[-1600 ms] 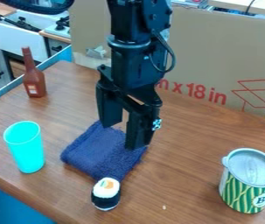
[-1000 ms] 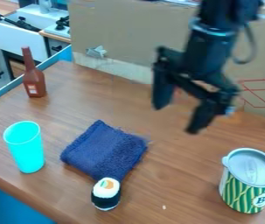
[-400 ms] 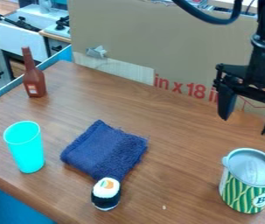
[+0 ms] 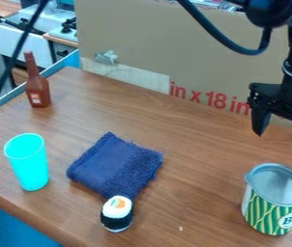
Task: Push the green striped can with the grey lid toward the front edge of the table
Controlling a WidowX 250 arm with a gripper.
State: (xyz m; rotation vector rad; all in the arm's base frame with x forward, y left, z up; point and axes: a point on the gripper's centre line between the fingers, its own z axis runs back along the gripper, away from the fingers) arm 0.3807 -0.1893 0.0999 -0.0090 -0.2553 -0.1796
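Note:
At the right edge, the black gripper (image 4: 280,142) hangs open above the green-and-white striped can (image 4: 273,205), with nothing between its fingers and a gap down to the can's grey lid. A folded dark blue cloth (image 4: 116,165) lies near the middle of the table. The sushi-shaped toy (image 4: 116,213), black with a white top, touches or nearly touches the cloth's front corner. To the left of the cloth stands a cyan cup (image 4: 28,163). Farther back on the left, a brown bottle (image 4: 37,84) stands upright.
A cardboard sheet (image 4: 135,53) stands along the back of the wooden table (image 4: 193,193). Beyond the blue edge at the upper left are a toy sink and stove (image 4: 63,31). Dark cables hang across the top and upper left.
From above the blue cloth, the gripper has moved right to above the striped can, staying open. The cloth, toy, cup, bottle and can have kept their places.

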